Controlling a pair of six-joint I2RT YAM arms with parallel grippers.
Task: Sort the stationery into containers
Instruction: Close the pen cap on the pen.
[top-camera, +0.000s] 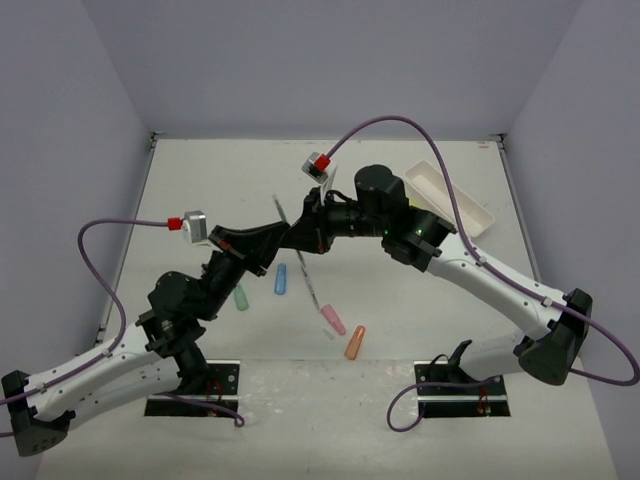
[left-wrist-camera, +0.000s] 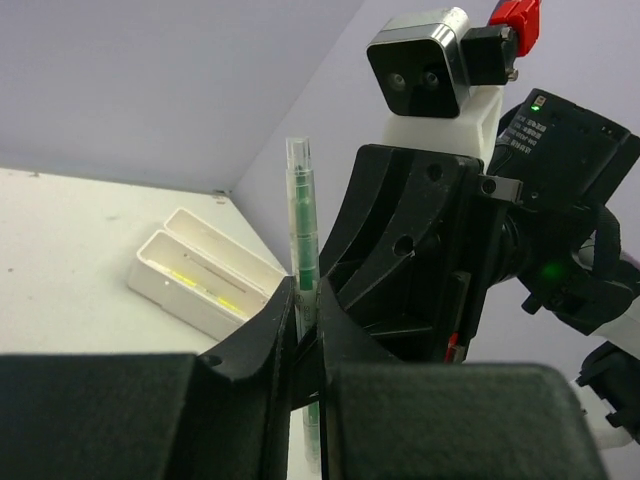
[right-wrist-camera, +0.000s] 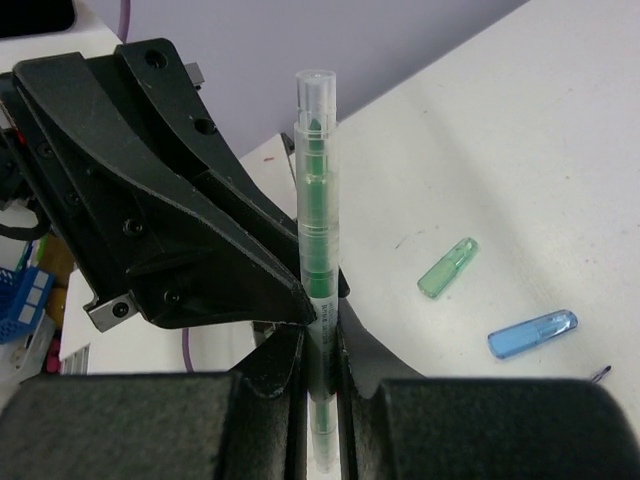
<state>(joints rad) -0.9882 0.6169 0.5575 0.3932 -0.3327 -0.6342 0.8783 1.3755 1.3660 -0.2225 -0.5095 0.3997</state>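
Observation:
A clear pen with a green core (top-camera: 281, 212) is held above the table between both grippers, which meet at the table's middle. My left gripper (top-camera: 288, 238) is shut on the pen's shaft (left-wrist-camera: 302, 210), and its jaws (left-wrist-camera: 308, 300) press on it from both sides. My right gripper (top-camera: 306, 224) is shut on the same pen (right-wrist-camera: 316, 190), just beside the left one (right-wrist-camera: 322, 335). The white two-compartment tray (top-camera: 450, 198) lies at the far right; in the left wrist view (left-wrist-camera: 150, 270) yellow pens lie in it.
On the table below lie a green stubby piece (top-camera: 241, 297), a blue one (top-camera: 281, 279), a pink one (top-camera: 333, 320) and an orange one (top-camera: 355, 342). The green (right-wrist-camera: 447, 268) and blue (right-wrist-camera: 532, 334) pieces also show in the right wrist view.

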